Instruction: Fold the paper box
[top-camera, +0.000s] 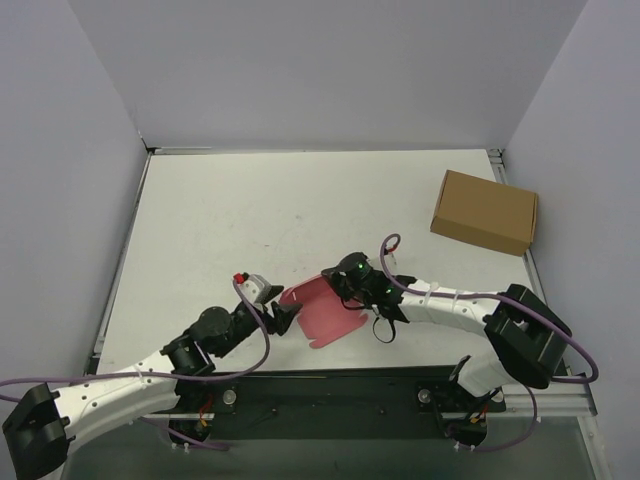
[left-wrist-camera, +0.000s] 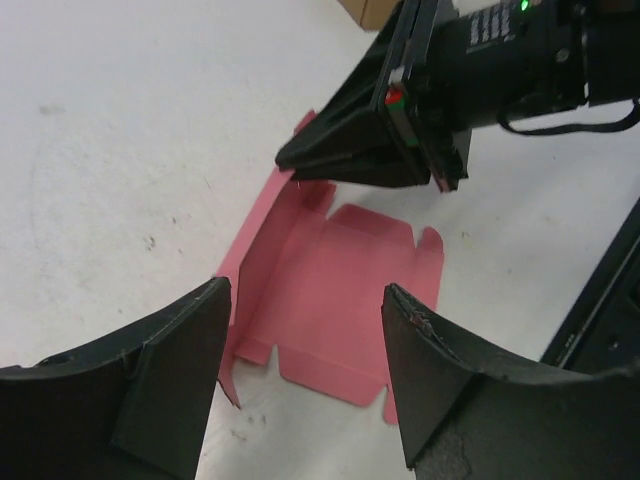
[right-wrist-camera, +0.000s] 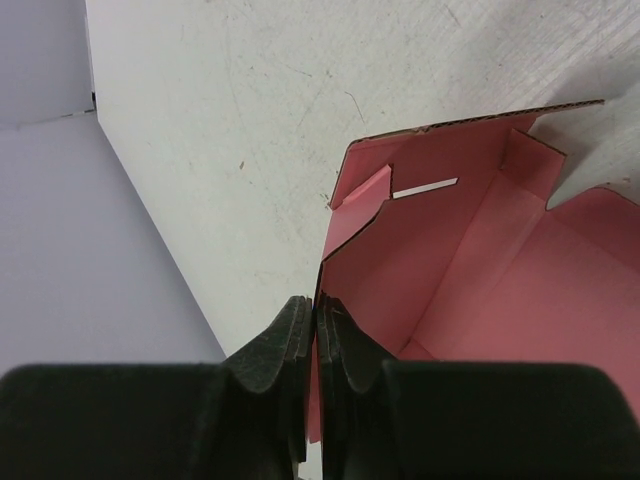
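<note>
paper box (top-camera: 325, 312) on the table (top-camera: 250, 210) near its front edge; left gripper (top-camera: 284, 318) just left of it, right gripper (top-camera: 335, 284) at its rear edge; cardboard box (top-camera: 485, 212) well apart, back right

The white table (top-camera: 250, 220) carries two things. A pink paper box (top-camera: 325, 312), unfolded with one side raised, lies toward 6 o'clock. A closed brown cardboard box (top-camera: 485, 211) sits well apart, near 2 o'clock by the table's edge.
</note>
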